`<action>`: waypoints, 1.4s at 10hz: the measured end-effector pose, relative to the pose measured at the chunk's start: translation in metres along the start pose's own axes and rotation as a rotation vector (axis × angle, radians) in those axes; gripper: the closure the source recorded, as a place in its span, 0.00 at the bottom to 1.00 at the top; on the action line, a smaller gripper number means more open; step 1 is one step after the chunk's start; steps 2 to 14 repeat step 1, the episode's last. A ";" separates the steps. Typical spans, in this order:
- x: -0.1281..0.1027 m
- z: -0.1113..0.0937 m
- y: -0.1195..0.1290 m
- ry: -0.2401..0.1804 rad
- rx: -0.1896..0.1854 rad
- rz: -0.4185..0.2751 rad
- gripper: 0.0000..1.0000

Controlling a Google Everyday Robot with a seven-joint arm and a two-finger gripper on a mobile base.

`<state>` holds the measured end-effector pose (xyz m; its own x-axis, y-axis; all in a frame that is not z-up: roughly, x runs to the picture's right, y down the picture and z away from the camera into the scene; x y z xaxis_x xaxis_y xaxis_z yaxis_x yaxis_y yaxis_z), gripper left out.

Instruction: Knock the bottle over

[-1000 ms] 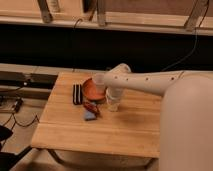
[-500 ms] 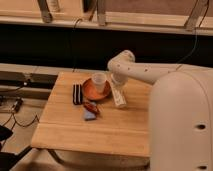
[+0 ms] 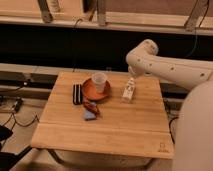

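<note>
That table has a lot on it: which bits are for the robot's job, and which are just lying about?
Job: bottle, lying on its side; pincer, hidden behind the arm above it.
Lying about: cup, orange plate, black bar, blue thing.

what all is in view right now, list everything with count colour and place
bottle: 1, clear with white cap, lying on its side right of the plate
cup: 1, pale translucent, upright on the plate
plate: 1, orange, table's back centre
dark rectangular object: 1, black, left of the plate
small blue and red items: a cluster, in front of the plate
table: 1, light wood
arm: 1, white, reaching from the right
end effector: hidden behind the arm, above the bottle
</note>
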<state>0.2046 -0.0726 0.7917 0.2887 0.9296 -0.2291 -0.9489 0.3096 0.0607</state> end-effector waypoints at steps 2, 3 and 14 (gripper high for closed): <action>0.013 -0.010 -0.018 -0.005 0.014 0.059 1.00; 0.013 -0.010 -0.018 -0.005 0.014 0.059 1.00; 0.013 -0.010 -0.018 -0.005 0.014 0.059 1.00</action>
